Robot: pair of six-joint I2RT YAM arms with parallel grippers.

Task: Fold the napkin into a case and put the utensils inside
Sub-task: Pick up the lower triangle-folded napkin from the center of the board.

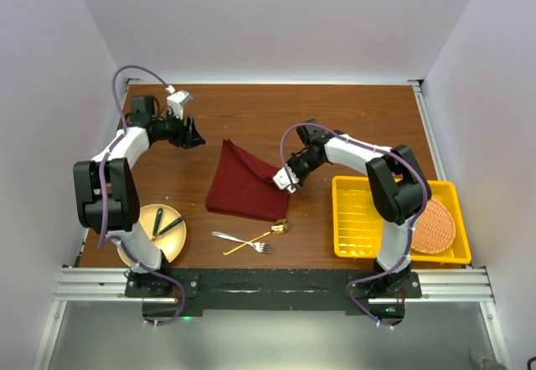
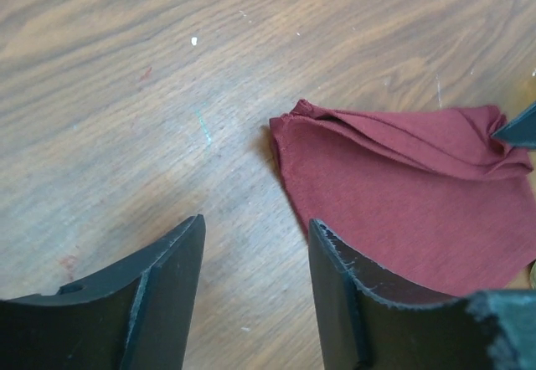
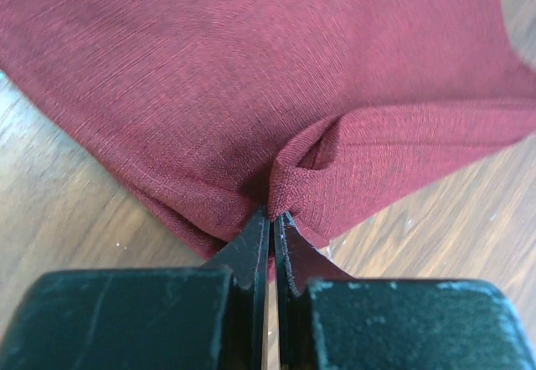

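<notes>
Clenched three-o'clock edge of the napkin (image 1: 245, 190) in right gripper (image 3: 272, 216), left gripper (image 2: 255, 249) released at ten o'clock. Likely risked thin pinch slipping, collapsing the fold.

The napkin (image 3: 251, 77) is matt woven cloth, the bench (image 2: 126, 94) grained, scuffed wood, the spoon (image 1: 277, 229) glossy gold metal, the basket (image 1: 337, 219) plastic.
</notes>
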